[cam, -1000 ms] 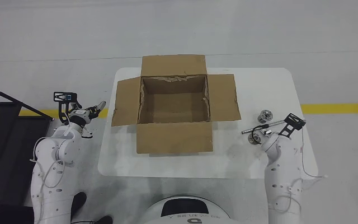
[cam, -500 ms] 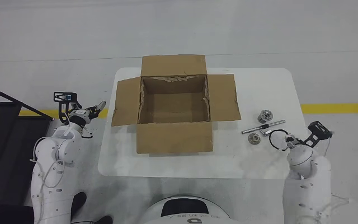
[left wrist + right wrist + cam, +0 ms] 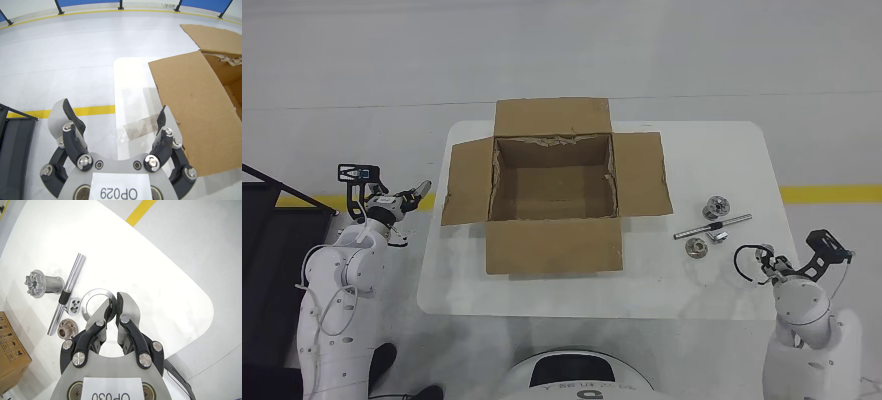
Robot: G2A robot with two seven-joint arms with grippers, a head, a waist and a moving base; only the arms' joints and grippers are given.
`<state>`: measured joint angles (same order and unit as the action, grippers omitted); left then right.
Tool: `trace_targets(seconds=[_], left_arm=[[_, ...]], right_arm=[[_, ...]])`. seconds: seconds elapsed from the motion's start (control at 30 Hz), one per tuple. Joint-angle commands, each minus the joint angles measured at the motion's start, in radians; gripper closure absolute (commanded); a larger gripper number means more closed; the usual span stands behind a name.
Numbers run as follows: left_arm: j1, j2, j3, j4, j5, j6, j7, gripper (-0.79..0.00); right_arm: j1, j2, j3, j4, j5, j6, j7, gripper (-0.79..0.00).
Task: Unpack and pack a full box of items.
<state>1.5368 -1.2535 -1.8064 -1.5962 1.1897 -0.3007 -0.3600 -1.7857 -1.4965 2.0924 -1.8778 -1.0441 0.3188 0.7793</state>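
The open cardboard box (image 3: pixel 554 190) stands mid-table with all flaps spread and its inside bare. My right gripper (image 3: pixel 113 298) is shut on the rim of a flat metal ring (image 3: pixel 94 294), held over the table's right front part (image 3: pixel 747 262). Just beyond the ring lie a steel rod (image 3: pixel 70 283), a grey flanged cylinder (image 3: pixel 43 285), a bronze flange (image 3: pixel 66 330) and a small drilled bracket (image 3: pixel 74 306). My left gripper (image 3: pixel 115 108) hangs open and holds nothing, off the table's left edge (image 3: pixel 414 192) beside the box's left flap (image 3: pixel 189 106).
The white table (image 3: pixel 712 150) has a rounded right front corner (image 3: pixel 204 306) close to the right gripper. A strip of tape (image 3: pixel 140 126) is stuck on the table by the left flap. A dark rack (image 3: pixel 267 250) stands left of the left arm.
My right arm has drawn back from the pile of metal parts toward the table's right front corner, carrying the ring. The left arm has not moved.
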Motion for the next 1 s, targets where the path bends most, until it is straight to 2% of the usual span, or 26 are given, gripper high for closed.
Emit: trace_targets(seconds=[0.0, 0.07, 0.1, 0.13, 0.27, 0.5, 0.67, 0.97], left_arm=[[0.000, 0.000, 0.000, 0.000, 0.000, 0.000, 0.000, -0.785], [0.000, 0.000, 0.000, 0.000, 0.000, 0.000, 0.000, -0.785], [0.000, 0.000, 0.000, 0.000, 0.000, 0.000, 0.000, -0.785], [0.000, 0.000, 0.000, 0.000, 0.000, 0.000, 0.000, -0.785], [0.000, 0.000, 0.000, 0.000, 0.000, 0.000, 0.000, -0.785], [0.000, 0.000, 0.000, 0.000, 0.000, 0.000, 0.000, -0.785], [0.000, 0.000, 0.000, 0.000, 0.000, 0.000, 0.000, -0.785], [0.000, 0.000, 0.000, 0.000, 0.000, 0.000, 0.000, -0.785]], right_arm=[[0.000, 0.000, 0.000, 0.000, 0.000, 0.000, 0.000, 0.000], [0.002, -0.001, 0.005, 0.011, 0.011, 0.012, 0.001, 0.000], [0.024, -0.001, 0.035, 0.051, 0.073, 0.062, 0.014, 0.000], [0.046, 0.002, 0.057, 0.072, 0.117, 0.063, 0.037, 0.000], [0.086, 0.015, 0.108, 0.043, 0.257, 0.000, 0.143, 0.000], [0.100, 0.016, -0.041, -0.121, 0.285, 0.031, 0.245, 0.000], [0.095, 0.013, -0.171, -0.210, 0.267, 0.092, 0.245, 0.000], [0.095, 0.013, -0.171, -0.210, 0.267, 0.092, 0.245, 0.000]])
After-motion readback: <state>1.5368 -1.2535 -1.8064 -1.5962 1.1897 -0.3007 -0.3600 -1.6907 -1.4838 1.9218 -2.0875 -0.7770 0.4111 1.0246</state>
